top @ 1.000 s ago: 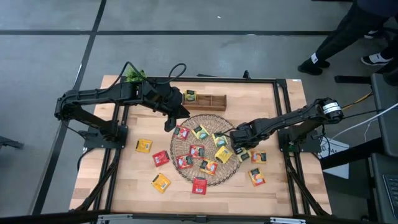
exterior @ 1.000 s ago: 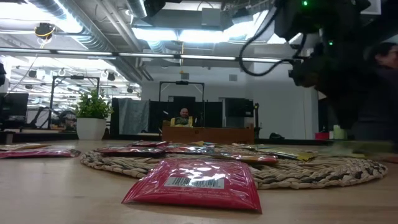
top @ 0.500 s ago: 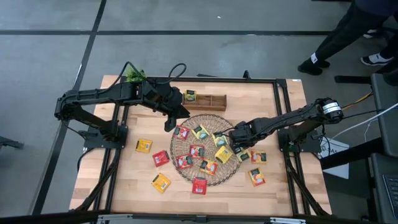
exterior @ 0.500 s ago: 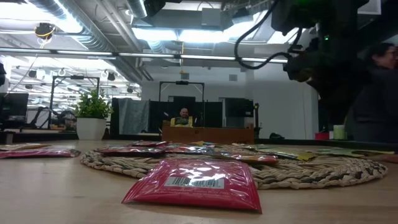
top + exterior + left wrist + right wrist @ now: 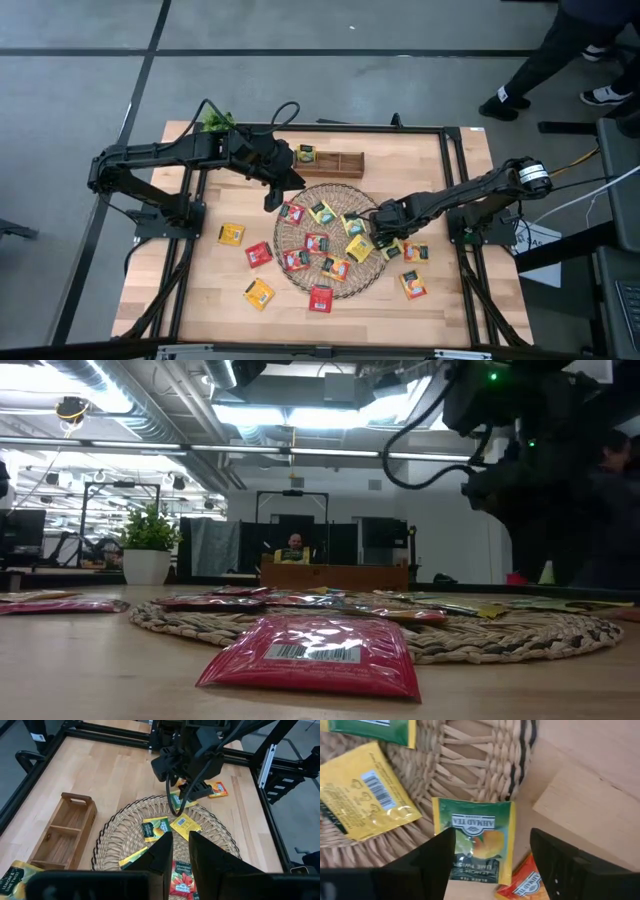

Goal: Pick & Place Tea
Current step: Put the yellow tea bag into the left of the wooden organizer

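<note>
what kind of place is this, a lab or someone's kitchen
Most likely a robotics lab or workshop, not a kitchen. The wooden table sits in a black metal frame on a concrete floor, and the low view shows exposed ceiling ducts and more rigs behind.

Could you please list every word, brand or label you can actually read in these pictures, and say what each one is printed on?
"AHMAD TEA": on the green-and-yellow sachet between the right gripper's open fingers.
"AHMAD TEA": on the orange sachet beside it, partly hidden.
"AHMAD": on the red sachet below the left gripper.
Barcodes on the yellow sachet and the front red sachet: digits too small to read.
</note>
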Controlling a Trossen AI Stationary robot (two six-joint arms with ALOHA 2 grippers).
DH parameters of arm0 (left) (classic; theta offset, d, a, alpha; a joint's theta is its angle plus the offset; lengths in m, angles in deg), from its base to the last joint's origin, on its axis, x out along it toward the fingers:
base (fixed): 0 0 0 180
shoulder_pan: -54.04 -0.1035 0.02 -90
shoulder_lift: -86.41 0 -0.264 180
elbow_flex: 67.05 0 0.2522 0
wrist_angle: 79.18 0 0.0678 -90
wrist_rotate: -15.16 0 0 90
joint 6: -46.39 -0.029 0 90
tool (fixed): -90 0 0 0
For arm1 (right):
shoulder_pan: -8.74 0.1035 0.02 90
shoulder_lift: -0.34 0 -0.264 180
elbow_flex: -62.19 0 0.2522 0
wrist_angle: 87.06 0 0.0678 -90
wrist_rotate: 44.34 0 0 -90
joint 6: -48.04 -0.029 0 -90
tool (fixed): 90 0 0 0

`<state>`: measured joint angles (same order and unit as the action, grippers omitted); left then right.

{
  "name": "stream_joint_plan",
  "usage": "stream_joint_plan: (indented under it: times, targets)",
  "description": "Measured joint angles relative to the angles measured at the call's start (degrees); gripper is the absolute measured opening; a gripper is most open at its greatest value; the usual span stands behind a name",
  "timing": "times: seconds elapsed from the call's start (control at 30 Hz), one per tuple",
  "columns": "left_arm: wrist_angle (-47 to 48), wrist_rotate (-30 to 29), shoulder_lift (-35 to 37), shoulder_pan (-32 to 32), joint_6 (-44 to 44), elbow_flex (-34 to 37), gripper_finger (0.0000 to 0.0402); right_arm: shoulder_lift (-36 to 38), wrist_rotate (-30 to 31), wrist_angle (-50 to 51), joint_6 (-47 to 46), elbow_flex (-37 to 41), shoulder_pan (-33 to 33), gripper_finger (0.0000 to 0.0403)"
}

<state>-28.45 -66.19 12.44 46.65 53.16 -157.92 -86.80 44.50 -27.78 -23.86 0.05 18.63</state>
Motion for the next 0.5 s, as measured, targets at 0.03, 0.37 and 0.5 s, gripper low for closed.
stream_joint_plan:
  times: [0.03,0.37,0.5]
  targets:
    - [0.0,0.0,0.0,0.0,-0.02,0.0,0.0059,0.0,0.01,0.04,0.03,0.18,0.0,0.0259]
    - [-0.22,0.0,0.0,0.0,-0.02,0.0,0.0059,0.0,-0.04,-2.25,0.33,2.74,0.0,0.0242]
    - [-2.01,0.02,0.0,0.0,-0.02,-0.02,0.0059,0.0,-0.8,-3.02,0.2,4.55,0.0,0.024]
